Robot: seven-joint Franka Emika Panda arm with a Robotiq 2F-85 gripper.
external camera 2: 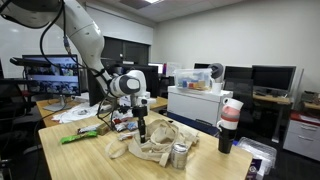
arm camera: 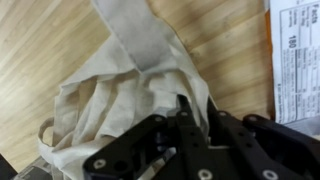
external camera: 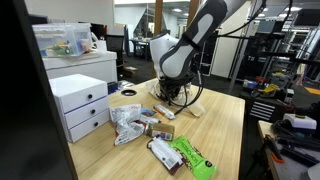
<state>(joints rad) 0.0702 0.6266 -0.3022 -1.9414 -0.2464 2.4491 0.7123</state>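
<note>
My gripper (arm camera: 196, 108) points down at a cream cloth bag (arm camera: 110, 100) that lies crumpled on the wooden table (arm camera: 40, 40). The two black fingers are close together with a fold of the bag's fabric pinched between them. A strap of the bag (arm camera: 130, 30) runs away from the fingertips. In both exterior views the gripper (external camera 2: 141, 126) (external camera: 168, 94) is low over the table at the bag (external camera 2: 150, 146). The fingertips themselves are partly hidden by the gripper body.
A metal can (external camera 2: 180, 153) lies by the bag. A green packet (external camera: 190, 156) (external camera 2: 80, 137) and snack bags (external camera: 130, 125) lie on the table. A white drawer unit (external camera: 80, 103) (external camera 2: 195, 102) stands alongside. Cups (external camera 2: 229, 120) stand near a table corner. A snack packet (arm camera: 295, 50) lies beside the bag.
</note>
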